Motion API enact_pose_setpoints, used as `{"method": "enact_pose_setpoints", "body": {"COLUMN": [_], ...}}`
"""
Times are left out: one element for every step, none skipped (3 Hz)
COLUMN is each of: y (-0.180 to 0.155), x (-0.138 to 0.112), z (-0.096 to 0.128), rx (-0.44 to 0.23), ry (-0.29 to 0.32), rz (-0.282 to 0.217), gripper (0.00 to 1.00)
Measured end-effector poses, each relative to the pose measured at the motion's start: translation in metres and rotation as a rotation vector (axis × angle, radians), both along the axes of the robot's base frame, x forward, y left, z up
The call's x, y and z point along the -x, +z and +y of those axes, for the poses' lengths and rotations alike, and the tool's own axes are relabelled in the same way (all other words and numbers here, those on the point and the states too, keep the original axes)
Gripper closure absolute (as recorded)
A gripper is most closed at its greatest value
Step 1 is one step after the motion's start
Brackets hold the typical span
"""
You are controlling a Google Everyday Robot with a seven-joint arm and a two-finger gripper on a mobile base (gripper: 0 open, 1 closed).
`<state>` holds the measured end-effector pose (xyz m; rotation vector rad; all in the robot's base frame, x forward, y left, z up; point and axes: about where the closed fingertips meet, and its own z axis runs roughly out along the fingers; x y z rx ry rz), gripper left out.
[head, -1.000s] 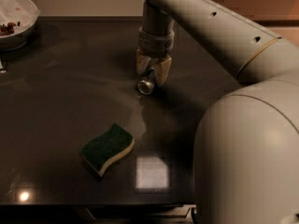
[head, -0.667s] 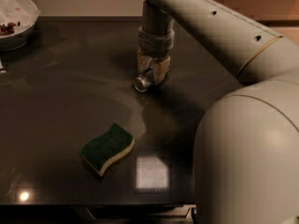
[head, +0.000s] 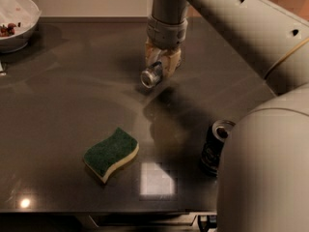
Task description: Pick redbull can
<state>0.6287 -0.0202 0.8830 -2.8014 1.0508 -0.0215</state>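
One slim can, the redbull can [head: 151, 75], lies sideways in the gripper [head: 162, 65] over the far middle of the dark table [head: 63, 110]. The two pale fingers are pinched onto its body, and its round end points toward me and a little to the left. It seems to hang just clear of the tabletop, though I can't swear to the gap.

What worries me is the hold itself. The fingers appear to sit near one end of a smooth, round body, so the can could twist or slide out as the arm rises, roll across the slick surface and end up out of reach. A quick lift or swing would make that more likely.

Of the can I see mostly a bright metal end, a shiny disc with a darker centre. The sides are largely hidden behind the fingers, so I can't make out its colours.

Well apart from it, a wider dark can [head: 215, 146] stands upright near the robot's pale body. A green and yellow sponge [head: 111, 153] lies toward the near edge, and a white bowl [head: 19, 30] sits in the far left corner.
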Motion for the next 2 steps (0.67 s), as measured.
{"method": "enact_pose_setpoints", "body": {"y": [0.030, 0.055], "x": [0.010, 0.014], "z": [0.004, 0.009], "rx": [-0.025, -0.057], "ry": [0.014, 0.024], "rz": [-0.031, -0.053], "gripper": [1.00, 1.00]}}
